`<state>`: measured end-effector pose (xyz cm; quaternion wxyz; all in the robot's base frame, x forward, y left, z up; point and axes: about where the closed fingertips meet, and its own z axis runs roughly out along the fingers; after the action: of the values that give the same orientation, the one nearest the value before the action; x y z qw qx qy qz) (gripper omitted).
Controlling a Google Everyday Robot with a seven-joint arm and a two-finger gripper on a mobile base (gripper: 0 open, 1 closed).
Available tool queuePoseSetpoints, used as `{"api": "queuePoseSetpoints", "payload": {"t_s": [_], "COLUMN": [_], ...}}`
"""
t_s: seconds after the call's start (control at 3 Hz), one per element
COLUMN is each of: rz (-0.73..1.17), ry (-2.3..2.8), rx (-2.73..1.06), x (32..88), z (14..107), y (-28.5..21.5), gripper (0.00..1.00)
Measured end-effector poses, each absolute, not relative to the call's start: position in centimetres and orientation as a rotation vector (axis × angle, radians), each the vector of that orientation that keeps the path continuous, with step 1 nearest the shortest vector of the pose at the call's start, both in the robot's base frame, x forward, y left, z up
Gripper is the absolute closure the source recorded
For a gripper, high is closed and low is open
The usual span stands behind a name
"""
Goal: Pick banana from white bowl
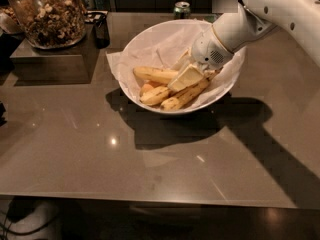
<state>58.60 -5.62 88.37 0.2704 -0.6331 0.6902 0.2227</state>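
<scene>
The white bowl (131, 48), wide and lined with crinkled white paper, stands on the brown table top at centre back. The banana (152, 74), long, thick and smooth yellow, lies across the bowl's middle. Two thinner brown-spotted bananas (184, 97) and a short orange-tinted one (146, 87) lie in front of it. My gripper (186, 77) reaches down into the bowl from the upper right and sits at the right end of the banana, covering that end. Whether it has hold of the banana is hidden.
A glass jar of nuts (47, 14) stands on a raised dark block (50, 64) at the back left, with a black holder (101, 26) beside it. A green can (182, 9) stands behind the bowl. My white arm (280, 9) crosses the top right.
</scene>
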Motion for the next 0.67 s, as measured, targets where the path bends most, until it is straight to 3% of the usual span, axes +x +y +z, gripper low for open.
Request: {"api": "queuePoseSetpoints", "payload": {"t_s": [0.33,0.67], "rz": [0.605,0.622], "ry": [1.84,1.731], "rx": [-1.699,-1.691], "x": [58.3,57.3], "z": [89.2,92.4], "y": [-5.7,-5.9], "gripper": [0.97,1.0]}}
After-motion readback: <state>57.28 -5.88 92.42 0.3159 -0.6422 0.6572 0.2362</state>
